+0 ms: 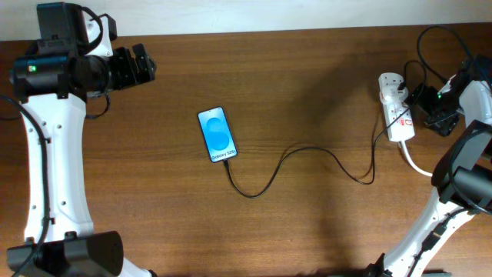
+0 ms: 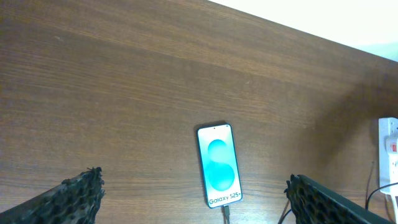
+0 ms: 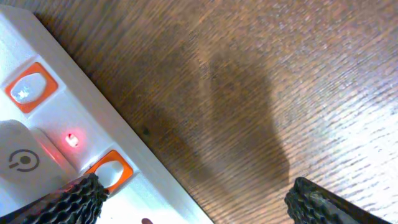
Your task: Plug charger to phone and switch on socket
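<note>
The phone (image 1: 217, 134) lies face up mid-table with its blue screen lit; it also shows in the left wrist view (image 2: 219, 173). The thin black charger cable (image 1: 307, 154) runs from the phone's lower end, where its tip (image 2: 227, 213) sits in the port, across to the white socket strip (image 1: 395, 108) at the far right. My left gripper (image 1: 142, 64) is open and empty, up and to the left of the phone. My right gripper (image 1: 437, 114) is open, close over the socket's right side. In the right wrist view the socket (image 3: 43, 118) shows orange-framed switches and a lit red lamp (image 3: 73, 139).
A thick white cord (image 1: 415, 163) leaves the socket's near end toward the right arm base. A white adapter (image 1: 390, 83) sits plugged in at the socket's far end. Black arm cables loop near the back right edge.
</note>
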